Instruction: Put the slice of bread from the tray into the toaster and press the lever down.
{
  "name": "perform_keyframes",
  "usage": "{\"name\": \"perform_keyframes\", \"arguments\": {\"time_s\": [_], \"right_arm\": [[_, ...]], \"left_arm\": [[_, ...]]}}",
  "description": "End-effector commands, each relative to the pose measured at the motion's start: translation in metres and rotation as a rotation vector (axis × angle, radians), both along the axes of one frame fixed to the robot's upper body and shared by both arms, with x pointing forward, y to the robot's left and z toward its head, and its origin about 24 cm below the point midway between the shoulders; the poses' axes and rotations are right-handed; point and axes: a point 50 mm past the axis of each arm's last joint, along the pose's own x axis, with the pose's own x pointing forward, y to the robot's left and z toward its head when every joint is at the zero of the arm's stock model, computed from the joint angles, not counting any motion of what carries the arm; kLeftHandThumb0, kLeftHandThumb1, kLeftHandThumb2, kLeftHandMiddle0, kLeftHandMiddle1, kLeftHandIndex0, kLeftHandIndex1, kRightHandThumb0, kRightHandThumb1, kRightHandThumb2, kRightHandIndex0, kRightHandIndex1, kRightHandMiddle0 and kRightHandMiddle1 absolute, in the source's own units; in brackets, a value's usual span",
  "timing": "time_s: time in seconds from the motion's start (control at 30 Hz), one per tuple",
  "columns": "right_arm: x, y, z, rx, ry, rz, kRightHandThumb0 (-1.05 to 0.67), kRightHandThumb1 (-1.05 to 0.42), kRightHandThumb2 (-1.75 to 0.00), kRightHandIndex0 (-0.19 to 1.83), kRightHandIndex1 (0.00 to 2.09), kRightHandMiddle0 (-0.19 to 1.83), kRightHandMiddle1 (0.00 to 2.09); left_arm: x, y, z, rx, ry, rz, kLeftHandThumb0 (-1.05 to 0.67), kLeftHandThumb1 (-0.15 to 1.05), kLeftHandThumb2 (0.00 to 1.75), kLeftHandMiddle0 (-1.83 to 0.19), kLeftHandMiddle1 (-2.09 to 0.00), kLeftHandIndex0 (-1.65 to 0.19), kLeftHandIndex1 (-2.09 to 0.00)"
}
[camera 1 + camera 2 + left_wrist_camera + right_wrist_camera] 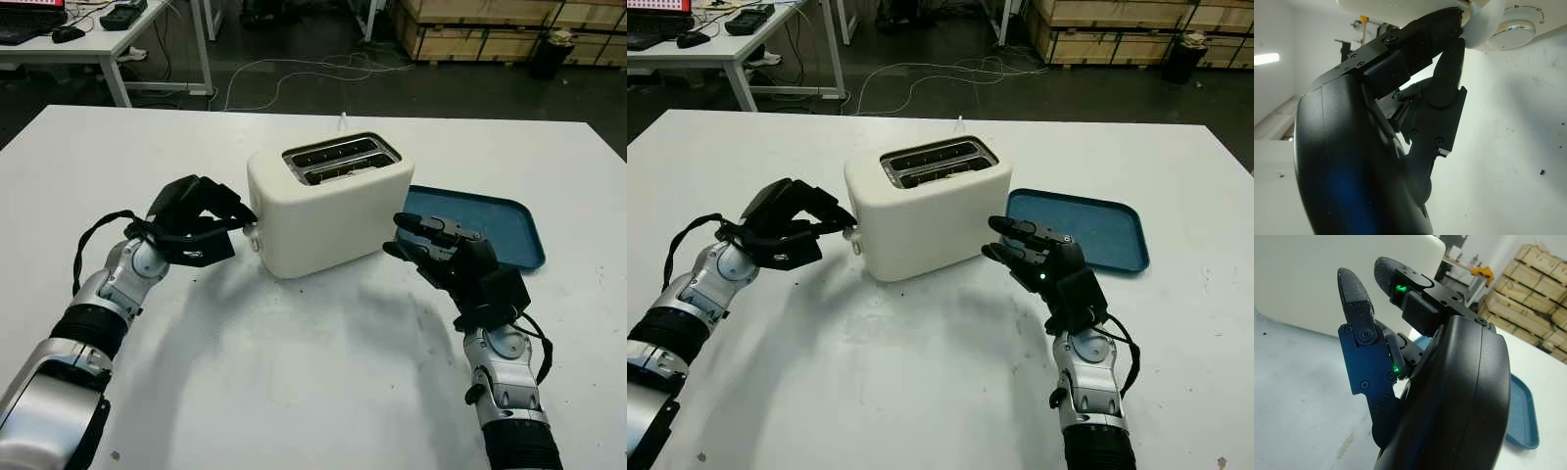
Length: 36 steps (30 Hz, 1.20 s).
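A cream two-slot toaster (328,211) stands mid-table. Something pale sits low in its near slot (343,168); I cannot tell whether it is the bread. My left hand (245,223) is at the toaster's left end, fingers curled around the white lever (1481,27) just beside the silver dial (1515,30). The lever sits low on that end (855,235). My right hand (416,235) is open, held close to the toaster's right end without touching it. Behind that hand lies the blue tray (505,223), its bare floor showing.
The white table (294,372) has free room in front of the toaster. A white cord (343,119) leaves the toaster's back toward the far edge. Beyond the table are a desk (98,44), floor cables and wooden crates (490,24).
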Motion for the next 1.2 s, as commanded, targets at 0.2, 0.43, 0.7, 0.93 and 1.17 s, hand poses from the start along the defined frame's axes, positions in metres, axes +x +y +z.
{"name": "perform_keyframes", "arguments": {"time_s": [0.2, 0.43, 0.7, 0.93, 1.17], "right_arm": [[0.003, 0.000, 0.003, -0.003, -0.011, 0.008, -0.52, -0.86, 0.00, 1.18, 0.00, 1.06, 0.00], [0.004, 0.001, 0.001, 0.009, -0.004, 0.015, -0.51, -0.86, 0.00, 1.18, 0.01, 1.06, 0.00], [0.004, 0.000, 0.000, 0.005, -0.002, 0.018, -0.51, -0.86, 0.00, 1.18, 0.00, 1.06, 0.00], [0.004, 0.002, -0.001, 0.005, 0.007, 0.016, -0.51, -0.86, 0.00, 1.17, 0.00, 1.06, 0.00], [0.003, 0.003, -0.002, 0.008, 0.007, 0.017, -0.51, -0.86, 0.00, 1.17, 0.00, 1.05, 0.00]], "left_arm": [[-0.046, -0.057, -0.057, 0.010, 0.216, -0.211, -0.26, 0.92, 0.14, -0.76, -0.90, -1.08, 0.00], [-0.048, -0.039, -0.021, -0.050, 0.092, -0.144, -0.27, 0.92, 0.17, -0.67, -1.18, -1.08, 0.00], [-0.046, -0.034, -0.001, -0.067, 0.002, -0.142, -0.29, 0.92, 0.17, -0.68, -1.20, -1.09, -0.01], [-0.045, -0.036, 0.005, -0.091, -0.030, -0.147, -0.27, 0.92, 0.14, -0.73, -1.22, -1.11, -0.02], [-0.050, -0.032, 0.012, -0.088, -0.087, -0.145, -0.25, 0.92, 0.12, -0.73, -1.32, -1.12, -0.03]]}}
